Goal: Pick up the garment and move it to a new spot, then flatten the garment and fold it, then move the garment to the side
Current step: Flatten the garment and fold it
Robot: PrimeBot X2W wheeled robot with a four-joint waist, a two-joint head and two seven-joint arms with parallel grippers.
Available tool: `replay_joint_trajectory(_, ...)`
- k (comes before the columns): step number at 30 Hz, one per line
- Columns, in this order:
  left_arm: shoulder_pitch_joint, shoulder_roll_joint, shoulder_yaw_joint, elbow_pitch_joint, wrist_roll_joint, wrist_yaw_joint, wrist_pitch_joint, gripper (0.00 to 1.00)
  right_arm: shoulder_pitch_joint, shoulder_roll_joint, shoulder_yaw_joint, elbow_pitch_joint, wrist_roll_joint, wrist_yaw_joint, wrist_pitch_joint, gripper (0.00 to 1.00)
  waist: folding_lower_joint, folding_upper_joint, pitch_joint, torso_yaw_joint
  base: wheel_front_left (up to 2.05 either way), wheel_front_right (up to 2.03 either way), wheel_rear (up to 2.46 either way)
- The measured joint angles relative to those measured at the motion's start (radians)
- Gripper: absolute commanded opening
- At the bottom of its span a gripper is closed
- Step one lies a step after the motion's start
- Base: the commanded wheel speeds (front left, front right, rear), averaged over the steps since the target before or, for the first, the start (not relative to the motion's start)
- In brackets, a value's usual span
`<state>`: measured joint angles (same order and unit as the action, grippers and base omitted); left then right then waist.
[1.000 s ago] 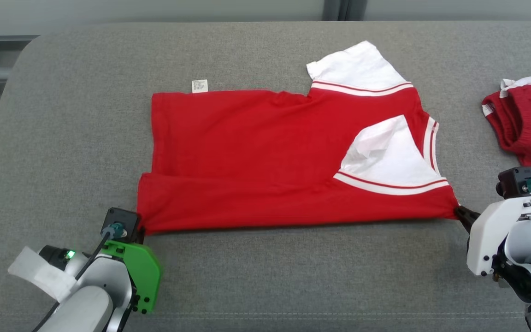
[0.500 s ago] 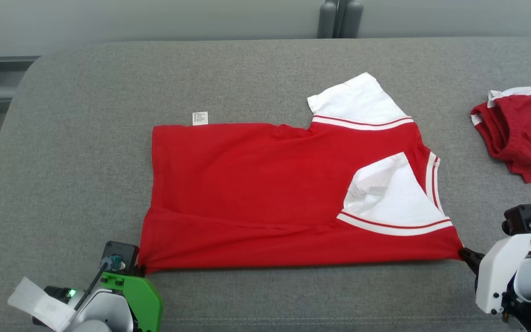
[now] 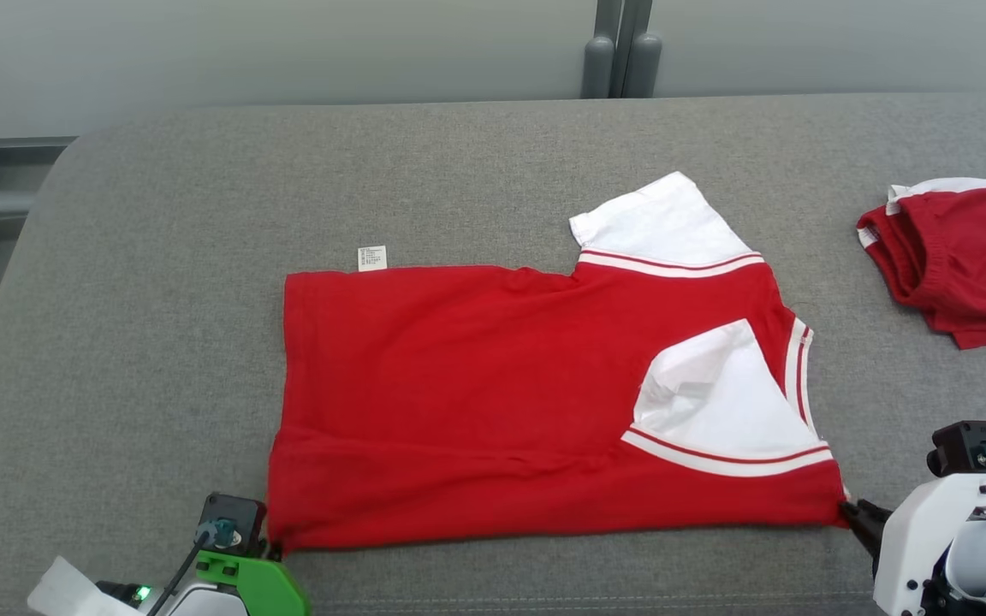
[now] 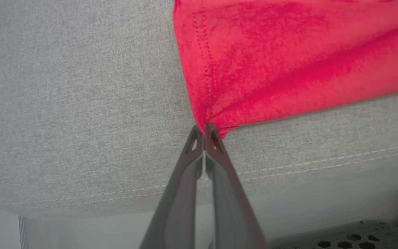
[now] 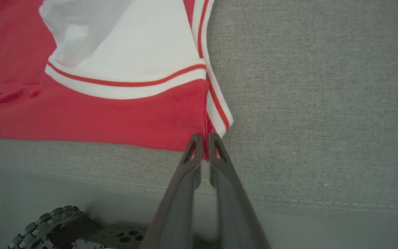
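Pinching the near left corner of the red short-sleeved T-shirt with white sleeves [image 3: 493,402], the left gripper [image 4: 204,130] has its two dark fingers pressed together on the hem, and the cloth bunches to a point at the tips. The left wrist view brings out the double row of stitching running up from that pinch. It also shows the pale seam lines along the near edge of the grey fabric-covered cushion [image 3: 159,257].

The right gripper [image 5: 204,140] is clamped on the shirt's near right corner, just beside the end of a white band with a red stripe. Its wrist view takes in a knobbly black wheel [image 5: 43,221] below the cushion's edge.

The head view gives the whole layout. The shirt lies flat on the cushion close to its front edge, with the near fold stretched straight between the two grippers, the hem toward the robot's left and the collar toward its right. One white sleeve is folded onto the red body and the other juts out at the far side. A small white care label [image 3: 371,257] pokes out at the far left corner.

Farther right, well apart from the shirt, lies a crumpled dark red garment with white trim [image 3: 964,257]. Beyond the cushion stand two grey upright posts [image 3: 617,51].
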<state>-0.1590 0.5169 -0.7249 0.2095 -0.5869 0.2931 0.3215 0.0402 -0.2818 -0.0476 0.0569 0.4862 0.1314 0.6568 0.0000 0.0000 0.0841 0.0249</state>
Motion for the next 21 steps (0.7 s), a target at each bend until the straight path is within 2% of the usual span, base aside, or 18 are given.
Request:
replay_joint_trajectory(6,0.015,-0.008,0.003,0.033,-0.008,0.008,-0.027,1.00,0.016,0.020,-0.004,0.007,-0.011,0.000,-0.023,1.00,0.0000,0.0000,-0.019,0.000,0.00,0.00,0.00)
replay_joint_trajectory(11,0.040,-0.019,0.025,0.077,-0.020,0.035,-0.079,1.00,0.024,0.044,-0.044,0.006,-0.055,0.000,-0.080,1.00,0.0000,0.0000,-0.045,0.004,0.00,0.00,0.00)
replay_joint_trajectory(21,0.076,-0.030,0.125,0.078,-0.033,0.061,-0.344,1.00,0.036,0.165,-0.119,-0.016,-0.123,-0.001,-0.315,1.00,0.0000,0.0000,-0.104,0.028,0.00,0.00,0.00)
